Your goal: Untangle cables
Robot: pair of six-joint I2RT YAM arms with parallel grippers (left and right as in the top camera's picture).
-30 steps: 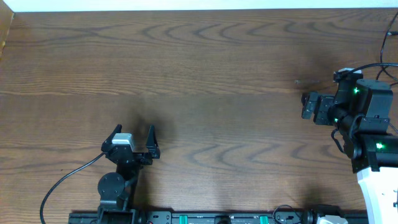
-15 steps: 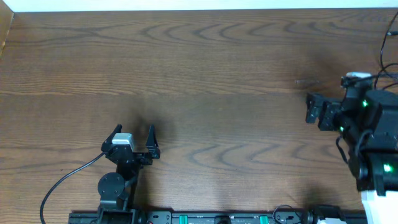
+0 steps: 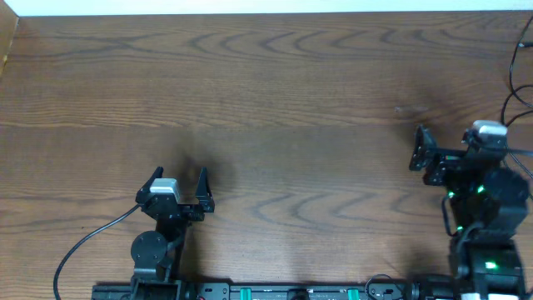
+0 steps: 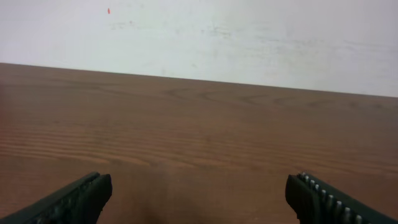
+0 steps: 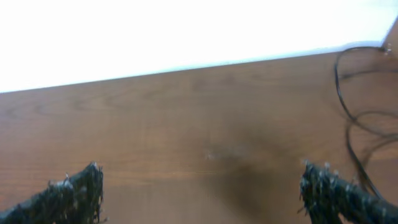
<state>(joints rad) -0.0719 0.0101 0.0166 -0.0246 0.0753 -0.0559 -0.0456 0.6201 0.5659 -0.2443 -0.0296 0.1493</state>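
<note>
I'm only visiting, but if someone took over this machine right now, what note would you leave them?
Left gripper: open, empty.
Right gripper: open, empty.
Cables: a thin black cable lies looped near the right edge of the table, clear of both grippers. No white one is in view.
Done: nothing that shows.
Left: find both cables and part them.

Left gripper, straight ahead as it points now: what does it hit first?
Nothing visible: the left gripper, open, faces bare table up to the far edge, then a white wall. If it tilts down, which is unclear, the table comes first.
</note>
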